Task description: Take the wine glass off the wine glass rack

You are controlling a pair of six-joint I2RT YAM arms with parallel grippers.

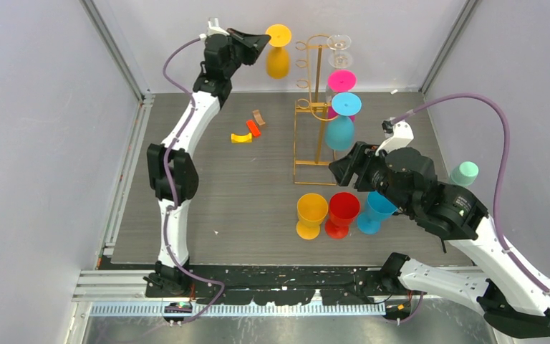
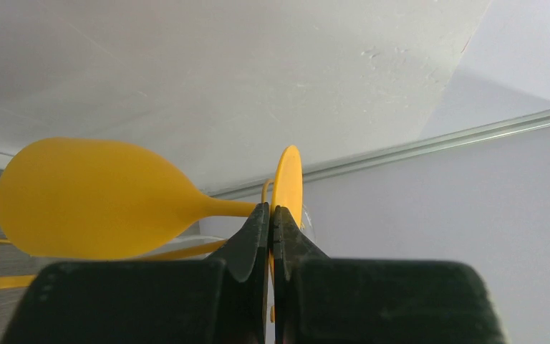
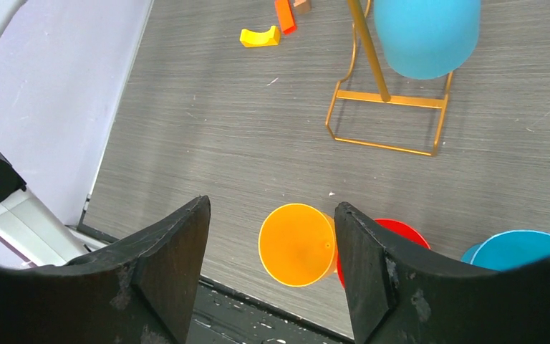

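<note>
Left gripper (image 2: 270, 210) is clamped tight on the stem of the one yellow wine glass (image 2: 93, 197), upside down, just left of the wine glass rack (image 3: 374, 57) top. Four more hang there: two clear glasses (image 1: 339, 43), pink glass (image 1: 341, 80), blue glass (image 1: 344, 118). Three goblets (image 1: 344, 209) stand on the table (image 1: 222, 193) under the right gripper (image 3: 272, 208), which gapes wide, empty.

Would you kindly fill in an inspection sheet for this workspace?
Surface: grey wood-grain table.
Job's things: gold wire wine glass rack carries two clear glasses, pink glass, blue glass; yellow plastic wine glass held left of it.
Clutter: yellow goblet, red goblet, blue goblet standing; yellow arch block, orange block, brown block, mint cup.
Grippers: left gripper shut on yellow glass's stem; right gripper open.
Cables: purple cable along each arm.
Surroundings: pale walls, aluminium frame.
</note>
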